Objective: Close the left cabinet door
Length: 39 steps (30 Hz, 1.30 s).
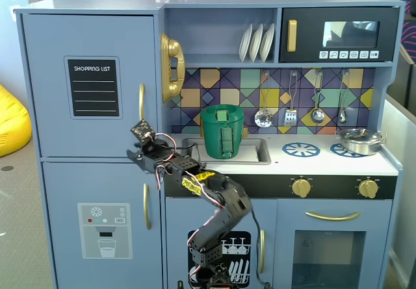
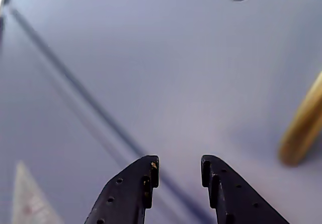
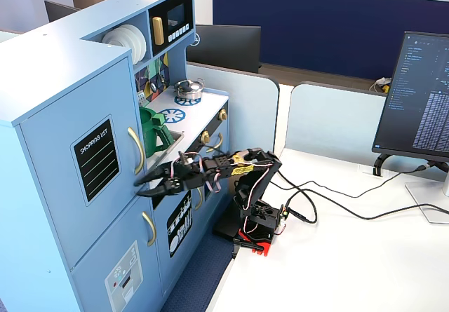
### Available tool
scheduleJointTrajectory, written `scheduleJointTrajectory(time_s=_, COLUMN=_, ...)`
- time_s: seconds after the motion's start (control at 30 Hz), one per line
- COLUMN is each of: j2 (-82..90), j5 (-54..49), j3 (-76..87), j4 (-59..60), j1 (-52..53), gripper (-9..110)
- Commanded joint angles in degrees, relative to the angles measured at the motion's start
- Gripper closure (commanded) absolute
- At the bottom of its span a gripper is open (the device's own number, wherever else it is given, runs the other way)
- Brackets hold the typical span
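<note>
The left cabinet door (image 1: 91, 84) is light blue with a black "SHOPPING LIST" panel and a gold handle (image 1: 141, 102). It looks flush with the cabinet front in both fixed views (image 3: 77, 151). My gripper (image 1: 133, 154) is at the door's lower right corner, just below the handle (image 3: 135, 149), with its tips (image 3: 140, 186) close against the door front. In the wrist view the gripper (image 2: 180, 166) is open and empty. It faces the blue door surface (image 2: 176, 73), with the handle's end (image 2: 302, 128) to the right.
The lower door with the ice-dispenser graphic (image 1: 106, 230) sits just below, and its seam (image 2: 90, 103) runs under my jaws. A green pitcher (image 1: 222, 132) stands in the sink. The arm's base (image 3: 256, 221), cables and a monitor (image 3: 424, 102) are on the white table.
</note>
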Motion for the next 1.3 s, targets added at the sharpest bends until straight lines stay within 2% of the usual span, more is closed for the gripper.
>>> scheduleJointTrajectory(time_s=0.0, j2=11.1, j5=3.2, j3=2.9, j4=9.7, j1=-1.9, gripper=101)
scheduleJointTrajectory(time_s=0.13, j2=18.5, j5=6.1, j3=7.8, j4=18.3, j1=5.0, gripper=101)
scheduleJointTrajectory(time_s=0.4, j2=29.6, j5=7.6, j3=19.9, j4=41.2, j1=30.0, gripper=101)
scheduleJointTrajectory(time_s=0.53, j2=34.5, j5=8.8, j3=29.7, j4=47.1, j1=40.9, gripper=101)
scheduleJointTrajectory(time_s=0.63, j2=38.1, j5=14.0, j3=35.6, j4=51.5, j1=45.6, gripper=101)
scheduleJointTrajectory(time_s=0.87, j2=45.4, j5=26.5, j3=42.4, j4=65.1, j1=46.4, gripper=101)
scheduleJointTrajectory(time_s=1.2, j2=50.2, j5=32.5, j3=47.1, j4=77.3, j1=44.7, gripper=101)
scheduleJointTrajectory(time_s=1.27, j2=51.0, j5=29.6, j3=47.1, j4=81.6, j1=44.9, gripper=101)
